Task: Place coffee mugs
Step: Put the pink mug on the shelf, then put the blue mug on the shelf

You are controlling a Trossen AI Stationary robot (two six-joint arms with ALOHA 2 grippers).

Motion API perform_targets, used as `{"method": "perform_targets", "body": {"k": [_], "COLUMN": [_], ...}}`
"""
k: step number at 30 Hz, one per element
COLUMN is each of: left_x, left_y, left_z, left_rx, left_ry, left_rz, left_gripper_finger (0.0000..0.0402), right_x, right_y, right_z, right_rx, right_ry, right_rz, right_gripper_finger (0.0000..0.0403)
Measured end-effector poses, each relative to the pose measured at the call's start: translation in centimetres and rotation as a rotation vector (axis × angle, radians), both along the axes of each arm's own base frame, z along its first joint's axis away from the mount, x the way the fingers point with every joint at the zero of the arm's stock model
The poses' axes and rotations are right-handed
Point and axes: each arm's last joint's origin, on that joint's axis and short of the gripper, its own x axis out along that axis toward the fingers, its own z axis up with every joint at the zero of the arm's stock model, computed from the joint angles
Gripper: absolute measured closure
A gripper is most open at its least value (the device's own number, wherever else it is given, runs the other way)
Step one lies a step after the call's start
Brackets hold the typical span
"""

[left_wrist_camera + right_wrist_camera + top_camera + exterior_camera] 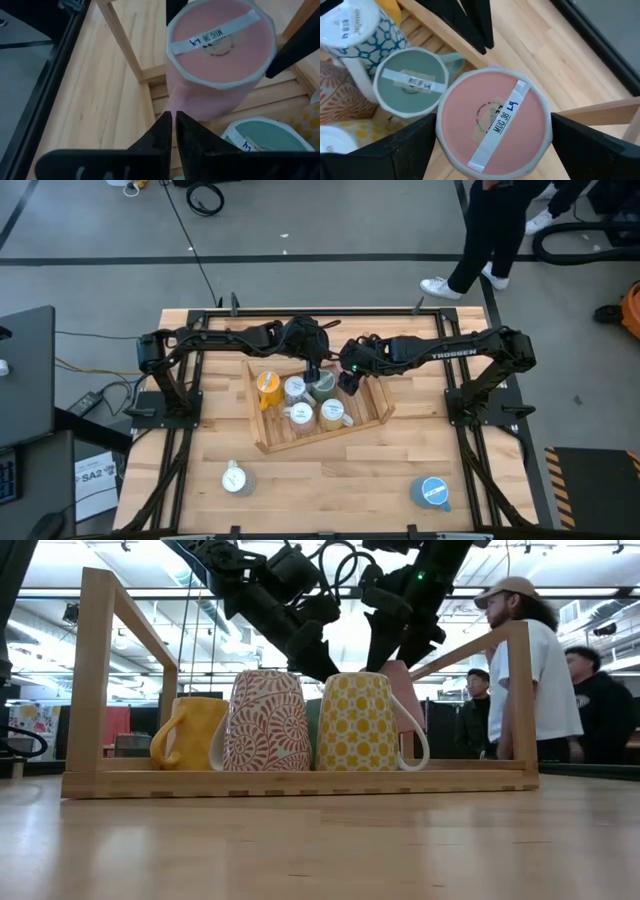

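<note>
1. Mugs stand upside down inside a wooden tray (268, 442) that lies slanted in the middle of the table (330, 480), and two more stand outside it.
2. The right gripper (492, 145) is above the tray's far long side. Its fingers are clamped on the two sides of a pink mug (492, 120), which is upside down with a label strip across its base. In the low view this pink mug (402, 680) is raised above the tray floor, behind the front mugs.
3. The left gripper (173, 132) is just beside the same pink mug (220, 55), over the far side of the tray. Its two fingers are pressed together with almost no gap and they hold nothing.
4. A pale green mug (410, 82) stands in the tray right next to the pink one, and a white mug with a blue net pattern (357, 25) is beside it.
5. At the near long side of the tray the low view shows a yellow mug (190, 732), a mug with red leaf pattern (265, 720) and a yellow patterned mug (358, 722) in one row, close together.
6. Near the table's front edge, well apart from the tray, a white mug (236, 478) stands on the left and a blue mug (432, 492) towards the right corner.
7. People (530, 670) stand in the room behind the table.
</note>
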Motion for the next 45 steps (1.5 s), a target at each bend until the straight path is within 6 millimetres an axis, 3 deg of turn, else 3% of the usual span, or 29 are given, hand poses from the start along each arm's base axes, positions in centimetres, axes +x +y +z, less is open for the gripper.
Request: {"method": "perform_targets", "body": {"k": [7,18,31,45], "left_x": [0.0,-0.2,-0.3,-0.3], "left_y": [0.0,0.0,-0.1,-0.1], "left_z": [0.0,-0.3,-0.4,-0.4], "left_rx": [-0.001,-0.007,-0.01,-0.01], "left_ry": [0.002,0.028,0.043,0.043], "left_rz": [0.0,0.005,0.003,0.004], "left_gripper_finger": [0.0372,0.0372,0.0372,0.0372], "right_x": [0.1,1.4,1.5,1.5], "right_y": [-0.3,-0.3,-0.4,-0.4], "right_z": [0.0,-2.3,-2.6,-2.6], "right_rx": [0.007,0.019,0.004,0.004], "right_ry": [-0.008,0.059,0.107,0.105], "right_rz": [-0.002,0.011,0.128,0.131], "right_gripper_finger": [0.003,0.003,0.0027,0.0005]}}
